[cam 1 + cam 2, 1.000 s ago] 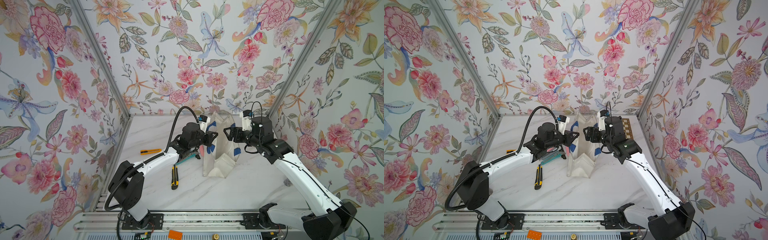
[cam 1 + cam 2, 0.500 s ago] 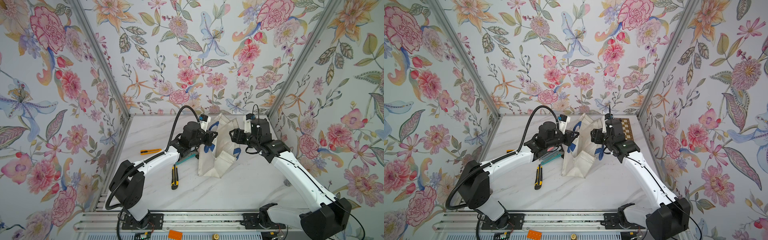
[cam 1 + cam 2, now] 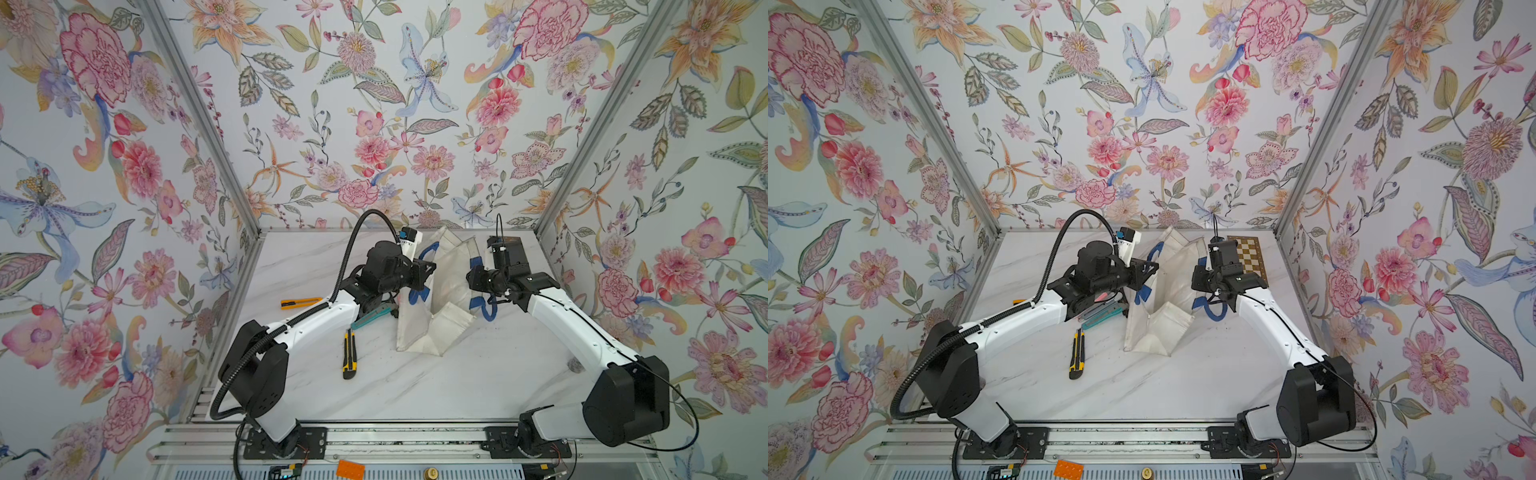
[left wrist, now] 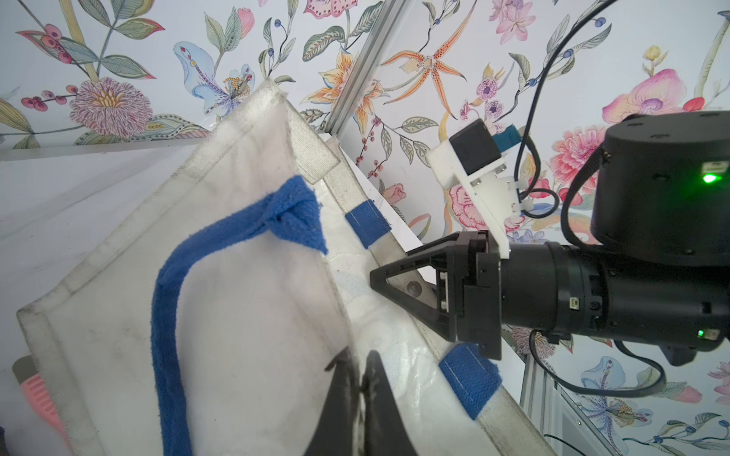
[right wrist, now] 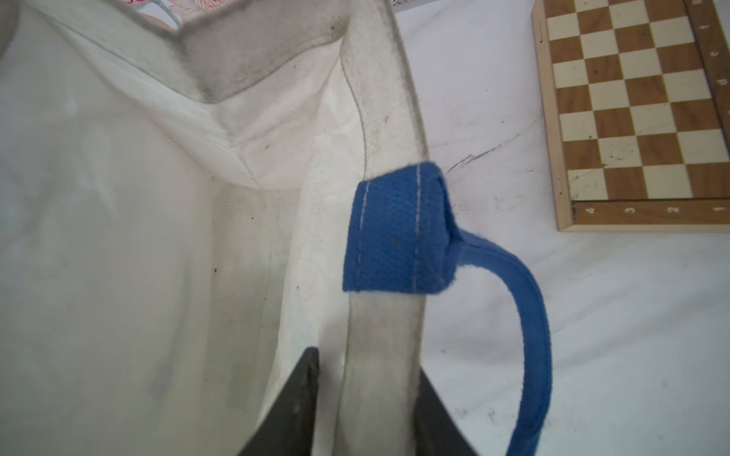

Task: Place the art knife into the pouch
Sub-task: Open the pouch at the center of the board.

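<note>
The pouch [image 3: 444,282] [image 3: 1167,328], white canvas with blue strap handles, stands in mid table with its mouth spread between both arms. My left gripper [image 3: 430,270] [image 4: 360,357] is shut on its left rim, fabric pinched between the fingers. On the opposite side my right gripper [image 3: 471,276] [image 5: 365,363] is closing on the right rim band, beside a blue handle tab [image 5: 395,233]. The pouch's inside [image 5: 118,237] looks empty. Three art knives lie left of the pouch: yellow-black [image 3: 349,353], orange [image 3: 300,302] and teal [image 3: 371,318], the last partly under my left arm.
A brown-and-cream chessboard [image 3: 1248,255] [image 5: 632,110] lies at the back right, behind my right wrist. A pink comb-like thing [image 4: 39,395] lies under my left arm by the teal knife. Floral walls close in the table on three sides.
My right gripper's jaws are closing on the pouch's right rim. The pouch, narrow and upright a second ago, now leans with its mouth spread wider. The left grip is unchanged.
</note>
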You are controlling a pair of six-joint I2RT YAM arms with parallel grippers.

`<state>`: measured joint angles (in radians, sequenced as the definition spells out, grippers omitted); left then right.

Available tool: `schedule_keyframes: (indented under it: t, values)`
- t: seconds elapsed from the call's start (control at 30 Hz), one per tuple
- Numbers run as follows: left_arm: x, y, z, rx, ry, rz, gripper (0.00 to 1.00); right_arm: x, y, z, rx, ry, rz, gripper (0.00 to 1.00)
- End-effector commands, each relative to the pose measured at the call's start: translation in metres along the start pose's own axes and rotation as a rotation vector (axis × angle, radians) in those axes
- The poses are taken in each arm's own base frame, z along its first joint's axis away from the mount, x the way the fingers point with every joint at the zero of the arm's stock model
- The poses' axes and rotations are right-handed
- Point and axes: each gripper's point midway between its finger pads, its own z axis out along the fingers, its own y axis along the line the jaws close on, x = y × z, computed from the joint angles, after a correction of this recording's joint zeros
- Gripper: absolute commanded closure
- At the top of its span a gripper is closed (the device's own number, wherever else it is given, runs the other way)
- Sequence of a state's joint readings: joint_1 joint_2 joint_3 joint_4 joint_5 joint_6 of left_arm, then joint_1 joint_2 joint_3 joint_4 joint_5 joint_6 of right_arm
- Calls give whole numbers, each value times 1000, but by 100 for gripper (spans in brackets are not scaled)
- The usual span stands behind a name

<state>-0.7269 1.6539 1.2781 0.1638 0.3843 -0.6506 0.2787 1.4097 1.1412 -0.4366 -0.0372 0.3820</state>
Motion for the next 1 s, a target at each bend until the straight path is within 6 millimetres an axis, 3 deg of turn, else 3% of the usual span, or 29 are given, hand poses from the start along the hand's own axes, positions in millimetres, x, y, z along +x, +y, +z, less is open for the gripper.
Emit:
schedule_keyframes:
  t: [0.0,0.1,0.3,0.47,0.57,0.63,0.7,0.8,0.87,0.97]
  values:
    - [-26,-13,-2,6,-61,68,100,-12,-8,-9,10,-56,16,86]
    - [-26,-1,-3,-70,-49,99,100,-21,-22,-23,49,-104,34,100]
    - [-21,17,-9,-188,-6,138,100,-30,-44,-50,89,-151,32,100]
    - [-15,32,-4,-256,29,158,100,-34,-56,-51,113,-139,32,100]
    - [-14,45,-6,-334,54,187,85,-33,-55,-47,94,-122,32,100]
    - [-14,54,-13,-394,61,207,59,-32,-54,-44,88,-112,24,100]
    - [-15,62,-22,-453,66,225,58,-30,-52,-41,74,-100,17,100]
    - [-16,74,-42,-553,65,240,43,-30,-49,-38,55,-88,9,100]
    - [-16,83,-57,-628,66,244,40,-30,-45,-35,33,-86,6,100]
    - [-3,96,-74,-706,107,248,35,-30,-38,-32,-10,-79,0,100]
